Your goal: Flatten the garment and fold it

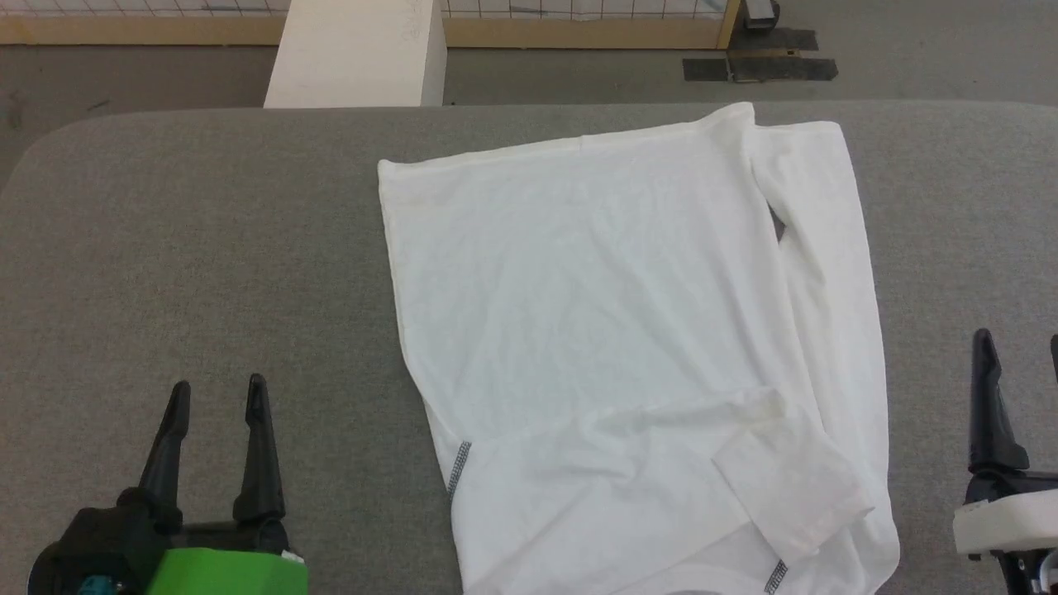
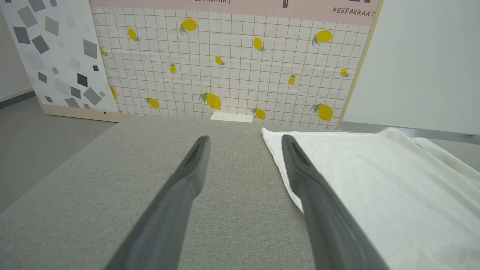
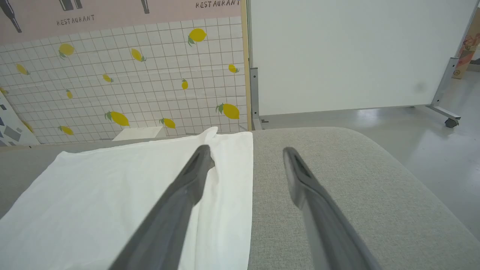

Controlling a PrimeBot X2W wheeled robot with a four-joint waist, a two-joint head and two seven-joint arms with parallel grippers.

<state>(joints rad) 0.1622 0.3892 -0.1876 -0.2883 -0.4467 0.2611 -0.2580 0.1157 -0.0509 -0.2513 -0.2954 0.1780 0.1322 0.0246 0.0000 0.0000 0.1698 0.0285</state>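
The jaws of the left gripper (image 1: 219,386) stand wide apart and hold nothing, poised over bare grey tabletop (image 1: 207,231) well to the left of the garment (image 1: 628,330). The jaws of the right gripper (image 1: 1018,343) are just as wide and just as empty, near the garment's right edge but apart from it. In the wrist views each gripper (image 2: 244,139) (image 3: 246,150) points along the tabletop with the white cloth (image 2: 375,180) (image 3: 112,187) lying to its inner side.

The work seems to be between flattening and folding. The body is spread nearly smooth, and one sleeve is already laid across it near the robot. The other sleeve runs along the right side, parted from the body by a small dark gap. The next move probably calls for the right jaws to pinch that sleeve and carry it inward, or for both to take the near edge and fold it away.

The shirt is thin and white, softly rippled, with short runs of grey zigzag stitching at its near seams. It covers the middle and right of the tabletop. A white box (image 1: 355,58) stands beyond the far edge.
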